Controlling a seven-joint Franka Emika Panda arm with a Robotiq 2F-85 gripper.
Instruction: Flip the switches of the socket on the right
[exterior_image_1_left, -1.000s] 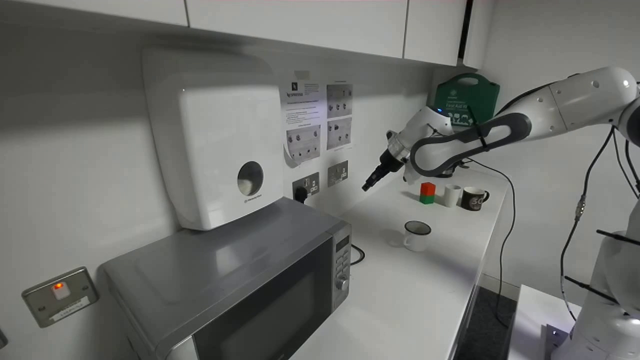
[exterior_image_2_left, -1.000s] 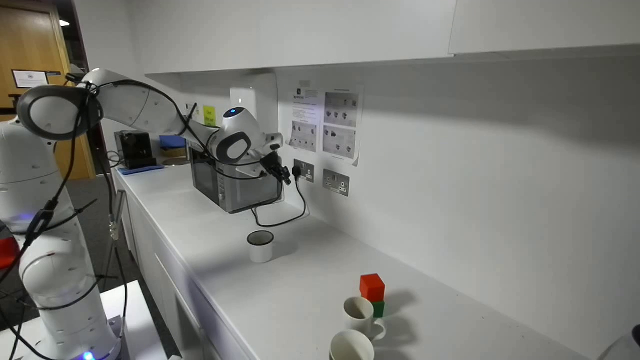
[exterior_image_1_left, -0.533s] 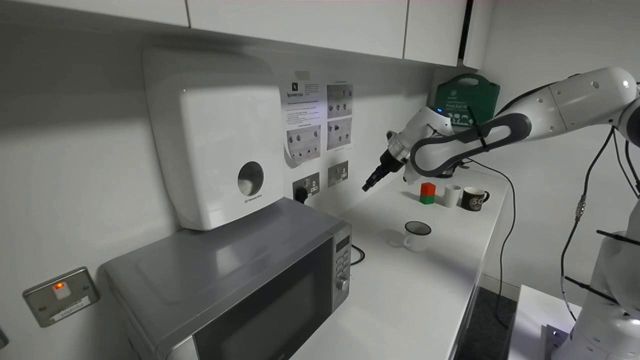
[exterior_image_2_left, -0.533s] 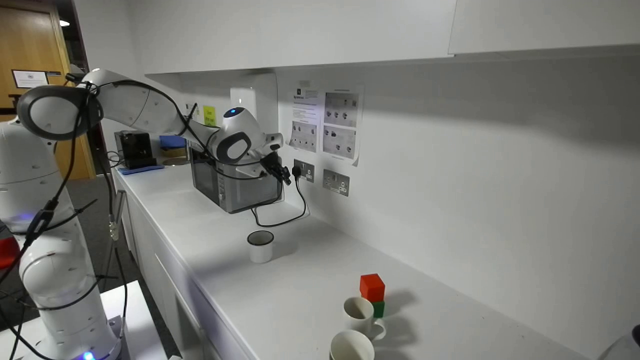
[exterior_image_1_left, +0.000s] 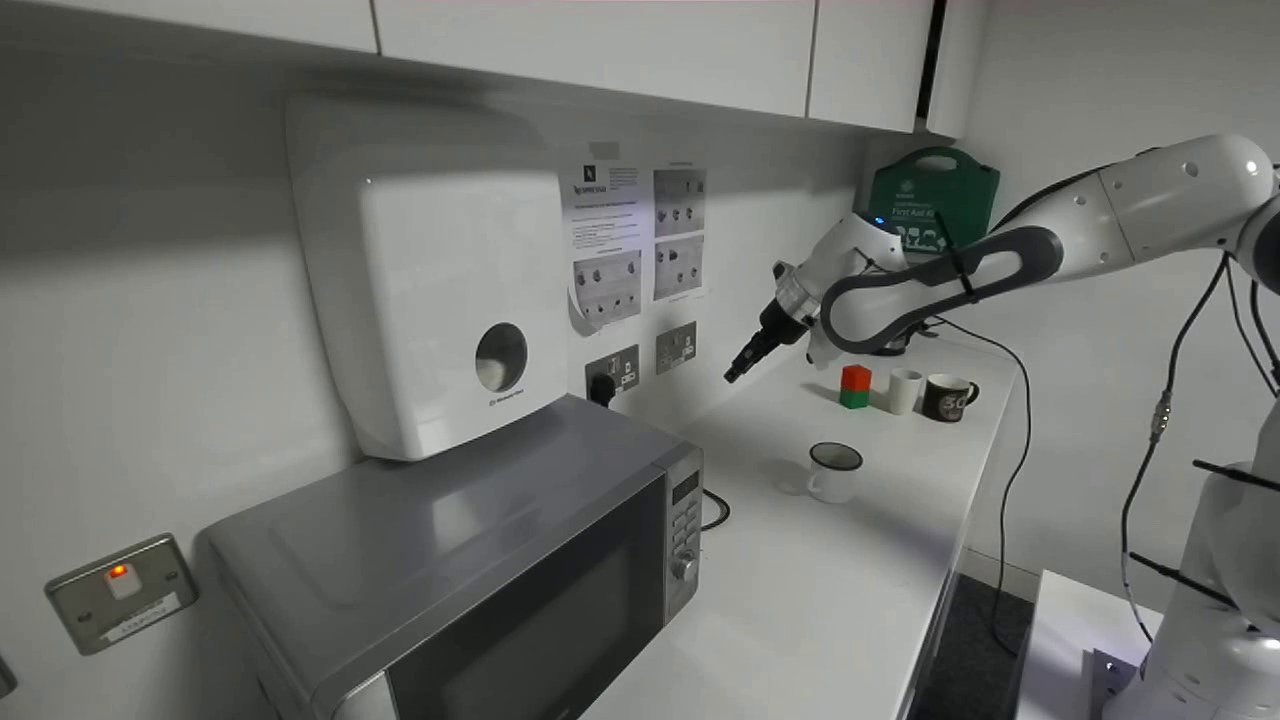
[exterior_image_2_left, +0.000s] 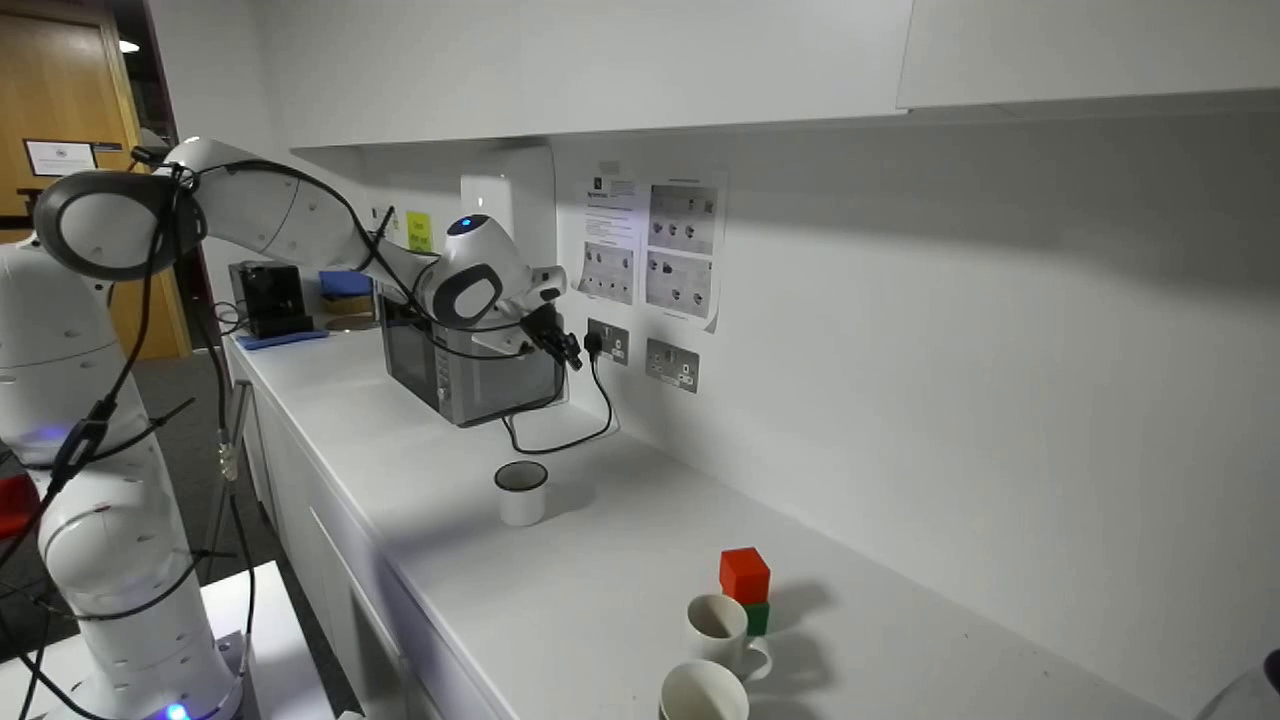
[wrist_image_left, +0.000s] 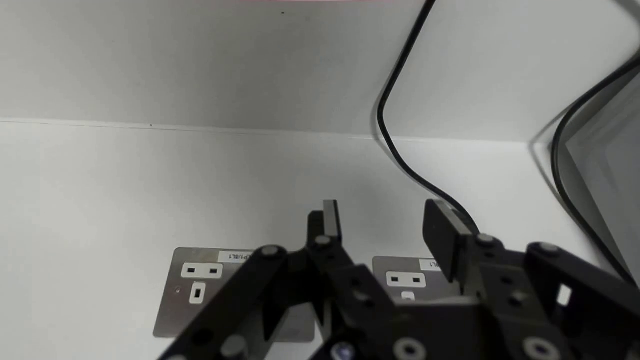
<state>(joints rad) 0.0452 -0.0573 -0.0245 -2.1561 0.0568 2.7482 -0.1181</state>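
Wrist view: the claw (wrist_image_left: 383, 217) is part open and hides part of the socket (wrist_image_left: 186, 295), whose switches cannot be made out. In both exterior views the socket sits on the wall (exterior_image_2_left: 900, 350) above the tabletop (exterior_image_2_left: 600, 590), just beside the plugged socket (exterior_image_2_left: 614, 341), and the claw hangs apart from the wall.
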